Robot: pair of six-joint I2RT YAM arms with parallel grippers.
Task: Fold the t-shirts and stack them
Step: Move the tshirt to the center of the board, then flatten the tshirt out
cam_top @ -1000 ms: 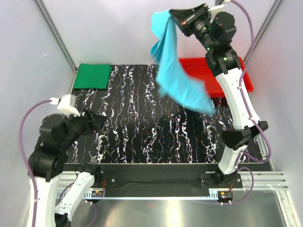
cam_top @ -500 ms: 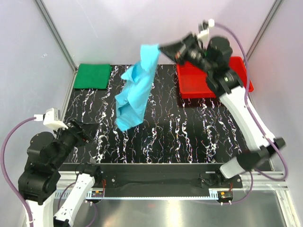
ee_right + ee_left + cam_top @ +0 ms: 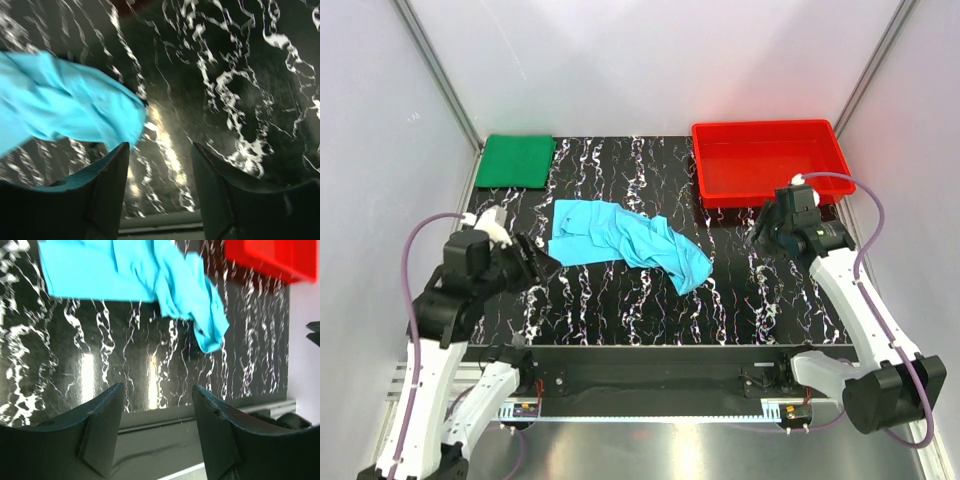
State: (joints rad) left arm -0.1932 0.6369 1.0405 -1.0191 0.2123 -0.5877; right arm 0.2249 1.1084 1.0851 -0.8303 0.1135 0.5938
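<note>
Dropped, the blue shirt [image 3: 620,245] is lying left of the red tray [image 3: 760,199] — left hand [image 3: 157,395] and right hand [image 3: 160,152] are partly open.

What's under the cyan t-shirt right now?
The cyan t-shirt lies rumpled on the black marbled table, which shows all round its edges. The patch directly beneath the cloth is covered, so nothing there can be checked.

A black tabletop [image 3: 620,310] veined with white sits inside plain white walls [image 3: 620,60]. Slanted aluminium posts [image 3: 442,85] mark the back corners. Soft glare [image 3: 87,377] shines on the glossy surface.
</note>
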